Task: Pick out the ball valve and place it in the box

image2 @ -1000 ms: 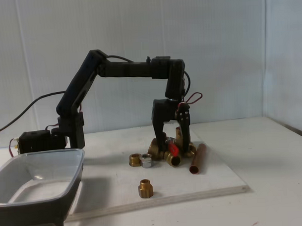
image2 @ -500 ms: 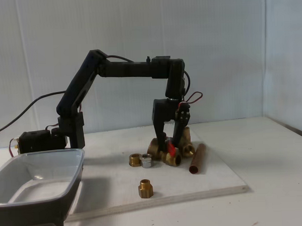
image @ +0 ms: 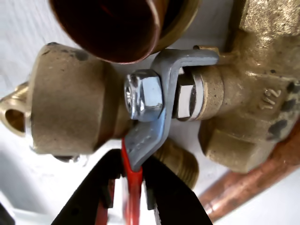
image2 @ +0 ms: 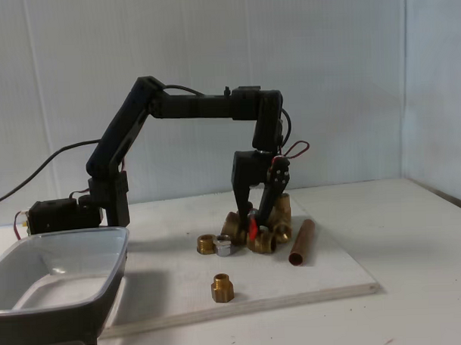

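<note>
Obs., wrist view: your gripper (image: 132, 199) has its two black fingers (image: 91, 197) pressed in on the red handle of the ball valve (image: 140, 108), one each side of the thin red strip, no gap visible; so it reads as clamped on the lever, not on the brass body; sensible, since the lever is the only slim part the narrow jaws can span, the hex ends look too wide for them. Grey lever root and its steel nut sit just above the fingertips; brass body runs down the right side of the frame w/ a "1/2" stamp.

Fixed view: valve (image2: 255, 234) sits on the white board (image2: 325, 279) in a tight cluster of brass fittings, touching or nearly touching neighbours; copper pipe piece (image2: 301, 242) lies just beside it at right; loose brass fitting (image2: 222, 287) stands apart nearer the camera; another brass fitting (image2: 206, 244) w/ a silver nut (image2: 224, 246) just left of the cluster. Whether the valve is off the board yet, can't tell from this angle; prob. resting or barely raised.

Arm pose: shoulder link leans up and right from the base, forearm runs near level, wrist bends straight down so gripper (image2: 255, 217) points at the board from above.

Box (image2: 106, 286) is well apart at lower left of the fixed view, nothing in it.

Judgement: grasp step in hand; lever grip leaves the heavy body hanging off-centre, so it may swing or slip when you lift.
</note>
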